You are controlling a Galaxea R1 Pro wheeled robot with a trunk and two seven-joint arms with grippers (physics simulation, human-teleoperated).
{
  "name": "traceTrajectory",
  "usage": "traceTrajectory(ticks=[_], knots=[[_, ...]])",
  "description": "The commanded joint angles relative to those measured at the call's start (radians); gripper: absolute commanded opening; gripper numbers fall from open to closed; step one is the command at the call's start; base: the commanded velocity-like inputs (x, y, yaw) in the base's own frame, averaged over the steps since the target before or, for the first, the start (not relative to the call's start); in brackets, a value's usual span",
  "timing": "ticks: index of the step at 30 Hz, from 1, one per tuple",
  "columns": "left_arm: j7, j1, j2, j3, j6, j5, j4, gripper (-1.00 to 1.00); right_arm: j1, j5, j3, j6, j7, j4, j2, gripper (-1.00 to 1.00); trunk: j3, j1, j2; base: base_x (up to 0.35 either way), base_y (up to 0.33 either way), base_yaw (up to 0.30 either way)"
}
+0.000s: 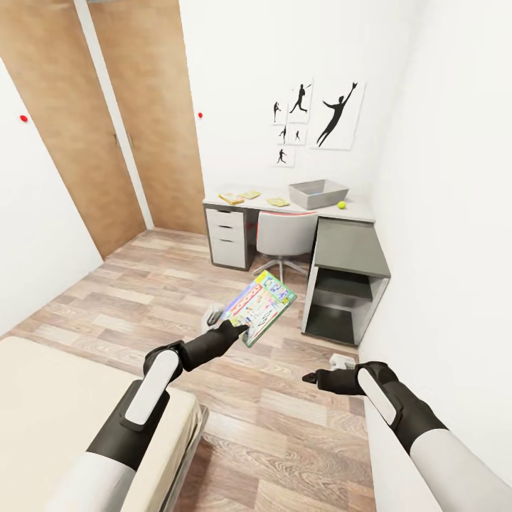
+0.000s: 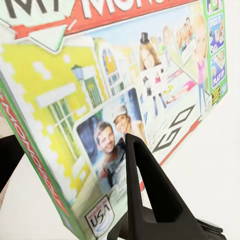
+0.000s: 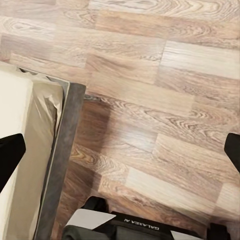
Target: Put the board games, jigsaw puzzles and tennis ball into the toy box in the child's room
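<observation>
One board game (image 1: 258, 307) was in the left gripper (image 1: 233, 328) in the head view, held out over the wood floor (image 1: 284, 427) well short of the table (image 1: 353, 245). The grip sat at the box's near corner, so most of the flat box stuck out past the fingers toward the table, tilted. Judged light and stiff, a thin cardboard box with a glossy printed face, likely to slip or swing in a corner pinch; a hold nearer the middle of an edge would steady it. The toy box (image 1: 317, 193) stood on the table near the far wall, the tennis ball (image 1: 341, 205) just beside it, and some flat yellowish items (image 1: 249, 197) lay on the table on the toy box's other side, too small to tell apart. The right gripper (image 1: 311, 377) hung over the floor, well apart from the table, holding nothing. The bed (image 1: 57, 398) showed on the robot's near left.

In the left wrist view, one dark finger (image 2: 150, 185) pressed flat against the game's printed face (image 2: 125, 100), with the other finger behind the box at its green edge: jaws closed on the box.

In the right wrist view, two dark fingertips (image 3: 10, 155) stood far apart, fully spread, nothing between them but floor (image 3: 160, 100) and the bed frame (image 3: 60, 165).
</observation>
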Motion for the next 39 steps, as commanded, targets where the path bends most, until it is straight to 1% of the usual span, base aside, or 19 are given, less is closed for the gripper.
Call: traceTrajectory(ticks=[1, 5, 15, 26, 39], knots=[[0.002, -0.001, 0.000, 0.001, 0.004, 0.004, 0.000, -1.00, -0.001, 0.005, 0.002, 0.003, 0.005, -0.001, -0.001, 1.00, -0.002, 0.001, -0.002, 0.000, 0.000, -0.008], [0.002, -0.001, 0.000, 0.001, 0.004, 0.004, 0.000, -1.00, -0.001, 0.005, 0.002, 0.006, 0.004, -0.001, -0.001, 1.00, -0.002, 0.001, -0.002, 0.000, 0.000, -0.058], [0.002, -0.001, 0.000, 0.002, 0.004, 0.004, 0.000, -1.00, -0.002, 0.005, 0.003, 0.010, 0.004, -0.001, 0.000, 1.00, -0.002, 0.001, -0.002, 0.011, 0.000, -0.164], [0.001, -0.001, 0.000, 0.000, 0.004, 0.004, 0.000, -1.00, -0.002, 0.005, 0.003, 0.011, 0.004, -0.001, 0.001, 1.00, -0.002, 0.001, -0.002, 0.158, 0.000, -0.065], [0.001, -0.001, 0.000, 0.001, 0.004, 0.003, 0.001, -1.00, -0.002, 0.004, 0.003, 0.013, 0.003, -0.001, 0.002, 1.00, -0.002, 0.001, -0.002, 0.035, 0.000, -0.190]])
